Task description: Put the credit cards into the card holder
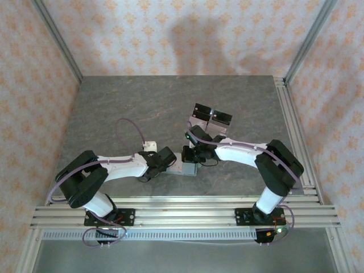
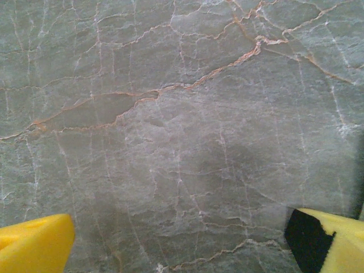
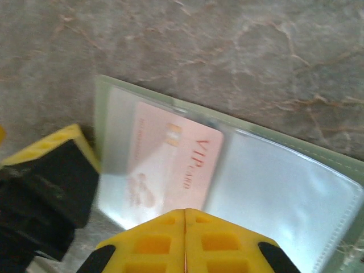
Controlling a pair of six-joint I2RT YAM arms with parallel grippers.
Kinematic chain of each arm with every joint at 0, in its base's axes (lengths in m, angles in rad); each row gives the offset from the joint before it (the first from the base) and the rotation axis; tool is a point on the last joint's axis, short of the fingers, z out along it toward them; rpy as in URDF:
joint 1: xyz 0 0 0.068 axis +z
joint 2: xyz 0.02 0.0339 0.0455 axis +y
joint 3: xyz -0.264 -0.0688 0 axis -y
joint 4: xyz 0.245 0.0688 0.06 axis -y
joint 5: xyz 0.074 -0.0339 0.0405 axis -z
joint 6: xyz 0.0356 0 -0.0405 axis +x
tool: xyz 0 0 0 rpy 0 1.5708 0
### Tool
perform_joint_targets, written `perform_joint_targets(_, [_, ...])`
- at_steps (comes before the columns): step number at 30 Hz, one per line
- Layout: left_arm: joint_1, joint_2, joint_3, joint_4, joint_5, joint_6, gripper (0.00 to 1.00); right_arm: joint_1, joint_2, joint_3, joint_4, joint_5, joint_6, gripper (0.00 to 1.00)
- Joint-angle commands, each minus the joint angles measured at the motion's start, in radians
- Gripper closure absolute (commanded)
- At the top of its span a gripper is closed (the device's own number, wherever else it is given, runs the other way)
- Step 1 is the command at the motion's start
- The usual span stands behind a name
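Observation:
The card holder (image 3: 284, 187) lies open on the table, green-edged with clear sleeves inside; in the top view the card holder (image 1: 188, 169) sits between the two grippers. A pinkish credit card (image 3: 170, 159) marked VIP lies face up on its left half, partly under a clear sleeve. My right gripper (image 3: 185, 211) is shut, its tips at the card's near edge with nothing between them. My right gripper (image 1: 196, 154) hangs over the holder. The left gripper (image 2: 179, 230) is open over bare table. One of its fingers (image 3: 51, 182) stands at the holder's left edge.
A clear acrylic stand with black panels (image 1: 210, 118) stands just behind the right gripper. The grey marble table (image 1: 142, 108) is ringed by patterned walls. An aluminium rail (image 1: 182, 213) runs along the near edge.

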Motion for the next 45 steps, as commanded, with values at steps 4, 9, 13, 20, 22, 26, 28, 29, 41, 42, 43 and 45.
perform_joint_targets(4, [0.013,0.035,-0.036,-0.034,0.010,0.002,0.00,0.004,0.048,-0.004,-0.038,0.055,-0.018,0.93])
perform_joint_targets(9, [0.012,0.035,-0.041,-0.028,0.013,0.000,0.00,0.004,0.085,0.010,-0.027,0.032,-0.017,0.93])
perform_joint_targets(13, [0.013,0.040,-0.042,-0.025,0.015,0.000,0.00,0.004,0.107,0.026,-0.017,0.011,-0.015,0.93])
perform_joint_targets(20, [0.013,0.043,-0.043,-0.020,0.017,0.000,0.00,0.006,0.114,0.045,-0.007,-0.003,-0.011,0.94])
perform_joint_targets(22, [0.013,0.043,-0.044,-0.018,0.019,0.001,0.00,0.007,0.115,0.048,-0.006,-0.007,-0.009,0.94])
perform_joint_targets(26, [0.014,0.046,-0.043,-0.016,0.021,0.000,0.00,0.021,0.125,0.069,-0.012,-0.008,-0.011,0.94])
perform_joint_targets(28, [0.012,0.049,-0.041,-0.016,0.023,0.000,0.00,0.029,0.136,0.085,-0.019,-0.010,-0.014,0.94])
perform_joint_targets(29, [0.012,0.050,-0.041,-0.015,0.024,-0.001,0.00,0.033,0.144,0.092,-0.018,-0.013,-0.014,0.94])
perform_joint_targets(41, [0.006,0.061,-0.022,-0.022,0.027,-0.002,0.00,0.050,0.165,0.134,-0.050,-0.005,-0.038,0.82])
perform_joint_targets(42, [0.006,0.059,-0.019,-0.025,0.026,-0.003,0.00,0.050,0.148,0.123,-0.056,0.014,-0.038,0.79])
perform_joint_targets(43, [0.007,0.058,-0.017,-0.028,0.024,-0.002,0.00,0.049,0.134,0.110,-0.061,0.029,-0.040,0.78])
perform_joint_targets(45, [0.006,0.053,-0.011,-0.038,0.021,-0.001,0.00,0.048,0.093,0.070,-0.069,0.061,-0.041,0.76])
